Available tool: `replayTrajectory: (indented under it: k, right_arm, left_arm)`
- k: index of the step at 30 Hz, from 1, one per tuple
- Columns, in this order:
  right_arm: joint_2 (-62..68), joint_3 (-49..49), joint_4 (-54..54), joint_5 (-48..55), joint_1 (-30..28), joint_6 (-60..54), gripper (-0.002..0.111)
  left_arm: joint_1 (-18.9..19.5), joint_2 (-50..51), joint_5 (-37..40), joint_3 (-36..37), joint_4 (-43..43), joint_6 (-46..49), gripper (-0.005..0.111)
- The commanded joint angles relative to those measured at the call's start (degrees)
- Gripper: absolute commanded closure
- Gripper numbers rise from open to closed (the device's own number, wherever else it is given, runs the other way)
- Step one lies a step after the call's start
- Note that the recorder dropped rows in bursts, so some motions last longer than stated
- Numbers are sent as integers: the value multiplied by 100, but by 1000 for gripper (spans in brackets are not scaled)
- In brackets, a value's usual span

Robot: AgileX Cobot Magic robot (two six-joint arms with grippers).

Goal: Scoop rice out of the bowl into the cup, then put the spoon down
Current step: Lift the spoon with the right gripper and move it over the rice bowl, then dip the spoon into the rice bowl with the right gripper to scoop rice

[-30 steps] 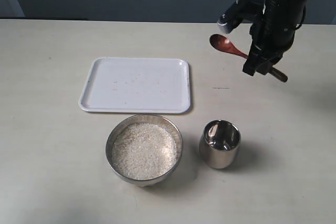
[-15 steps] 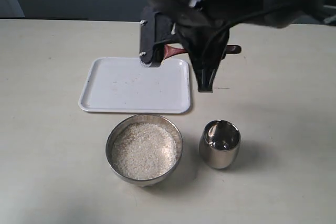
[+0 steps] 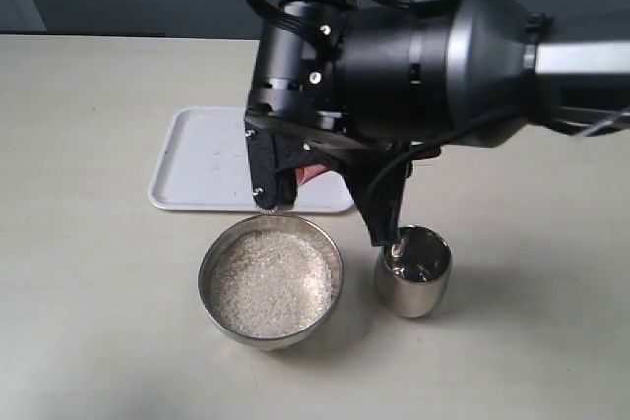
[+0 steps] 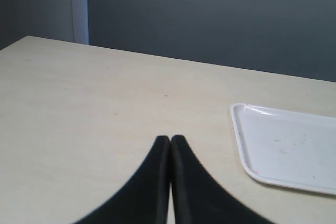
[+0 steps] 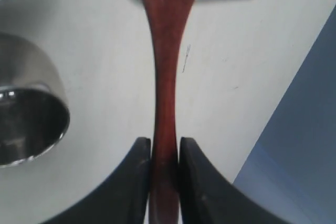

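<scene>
Currently the right end effector (image 5: 164,148) clamps the wooden spoon (image 5: 164,72) on its slim handle; stiff, light, glossy, so likely slippery; left end effector (image 4: 170,140) closed, empty.

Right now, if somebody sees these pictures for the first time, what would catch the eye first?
The big black right arm fills the middle of the exterior view, hanging over the white tray and just behind the steel bowl full of white rice. Its gripper is shut on the handle of the reddish-brown spoon. The shiny cup stands beside the bowl, to the right in that view.
</scene>
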Motion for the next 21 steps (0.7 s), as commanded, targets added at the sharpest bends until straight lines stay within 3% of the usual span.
replayTrajectory:
  k: [1, 11, 21]
  right_arm:
    - [-446, 399, -267, 45, 132, 8, 108]
    - [-233, 460, -190, 45, 527, 8, 108]
    - [236, 460, -242, 45, 539, 8, 108]
  left_arm:
    - [-21, -26, -63, -14, -14, -15, 106]
    - [-21, -26, -63, -14, -14, -15, 106]
    - [-21, -26, -63, -14, -14, -15, 106]
